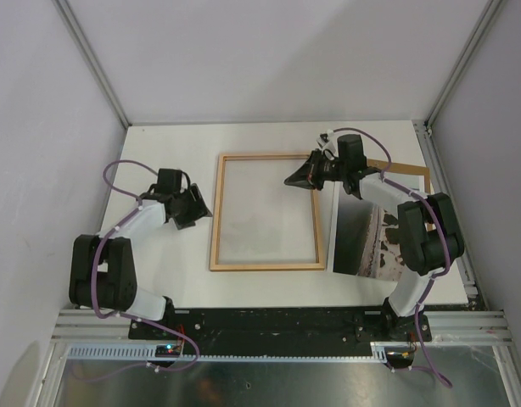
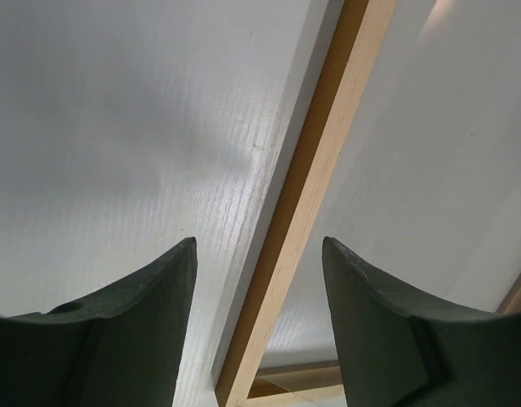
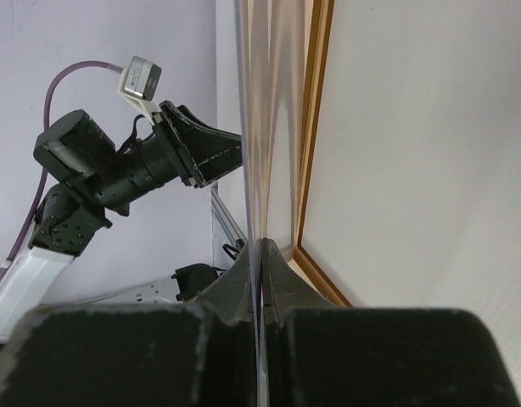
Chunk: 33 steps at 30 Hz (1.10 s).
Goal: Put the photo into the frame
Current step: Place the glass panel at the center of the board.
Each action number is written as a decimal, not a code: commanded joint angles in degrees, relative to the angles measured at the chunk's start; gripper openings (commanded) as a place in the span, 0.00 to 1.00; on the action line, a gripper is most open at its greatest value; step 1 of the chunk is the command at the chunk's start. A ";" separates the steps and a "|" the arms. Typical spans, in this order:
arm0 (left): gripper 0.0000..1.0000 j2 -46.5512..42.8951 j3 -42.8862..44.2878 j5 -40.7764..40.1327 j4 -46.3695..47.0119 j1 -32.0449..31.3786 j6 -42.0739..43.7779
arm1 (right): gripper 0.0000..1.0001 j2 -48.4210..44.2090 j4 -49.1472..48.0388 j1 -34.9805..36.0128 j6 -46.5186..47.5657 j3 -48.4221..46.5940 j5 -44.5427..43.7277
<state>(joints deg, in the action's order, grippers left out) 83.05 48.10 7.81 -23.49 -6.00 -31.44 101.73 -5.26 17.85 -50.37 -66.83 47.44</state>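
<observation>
Frame [image 1: 266, 267] lies flat on the bench [image 1: 176, 280], the photo [image 1: 362, 242] just right of it. Right tool [image 1: 289, 181] pinches a thin clear sheet [image 3: 259, 170] at the frame's far corner, likely to open room for the photo. Left tool [image 1: 204, 209] hangs wide over the left rail [image 1: 216, 212], probably to steady it.

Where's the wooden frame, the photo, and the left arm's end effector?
the frame [image 1: 267, 267]: top view, its near rail.
the photo [image 1: 354, 242]: top view, its dark water area.
left end effector [image 2: 259, 240]: left wrist view, midway between its fingertips.
</observation>
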 commanded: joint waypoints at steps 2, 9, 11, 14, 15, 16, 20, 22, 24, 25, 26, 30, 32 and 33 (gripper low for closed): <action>0.65 0.99 0.31 -0.29 1.05 -1.03 0.51 | 0.00 0.18 -3.89 0.26 -0.60 0.44 1.50; 0.64 2.81 0.25 -1.18 0.94 -2.61 -0.09 | 0.00 0.90 -5.96 0.03 -1.38 1.13 2.26; 0.64 3.11 0.18 -1.54 0.93 -2.85 -0.28 | 0.00 1.29 -6.71 -0.04 -1.75 1.16 2.67; 0.63 3.36 -0.04 -2.25 0.92 -2.95 -0.51 | 0.00 1.62 -7.74 -0.09 -2.29 1.17 3.12; 0.63 3.40 -0.12 -2.62 0.87 -3.00 -0.62 | 0.00 1.75 -8.01 -0.09 -2.41 1.17 3.28; 0.62 3.42 -0.11 -2.84 0.84 -2.98 -0.67 | 0.00 1.87 -8.32 -0.18 -2.57 1.17 3.41; 0.60 3.30 -0.19 -3.79 0.68 -2.99 -0.87 | 0.00 2.36 -9.04 -0.18 -2.87 1.17 3.71; 0.60 3.27 -0.11 -4.50 0.49 -2.97 -0.96 | 0.00 2.49 -9.24 -0.18 -2.93 1.17 3.84; 0.58 3.64 0.05 -4.70 0.36 -2.97 -1.03 | 0.00 2.61 -9.46 -0.22 -2.99 1.17 3.94; 0.57 3.98 0.19 -4.68 0.36 -2.97 -1.01 | 0.00 2.73 -9.57 -0.20 -2.98 1.17 4.05; 0.57 4.19 0.39 -4.66 0.23 -3.01 -1.04 | 0.00 2.84 -9.67 -0.19 -2.98 1.17 4.14; 0.54 5.15 0.85 -5.38 -0.10 -3.13 -1.29 | 0.00 3.37 -10.25 -0.18 -3.19 1.17 4.56; 0.53 5.60 0.99 -5.54 -0.14 -3.18 -1.33 | 0.00 3.49 -10.70 -0.25 -3.38 1.17 4.83; 0.53 5.93 1.10 -5.62 -0.15 -3.25 -1.38 | 0.00 3.66 -11.03 -0.26 -3.53 1.17 4.97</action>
<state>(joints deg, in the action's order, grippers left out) 88.07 48.10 4.03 -23.53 -8.64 -32.10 104.79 -12.34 17.78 -52.97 -65.47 50.04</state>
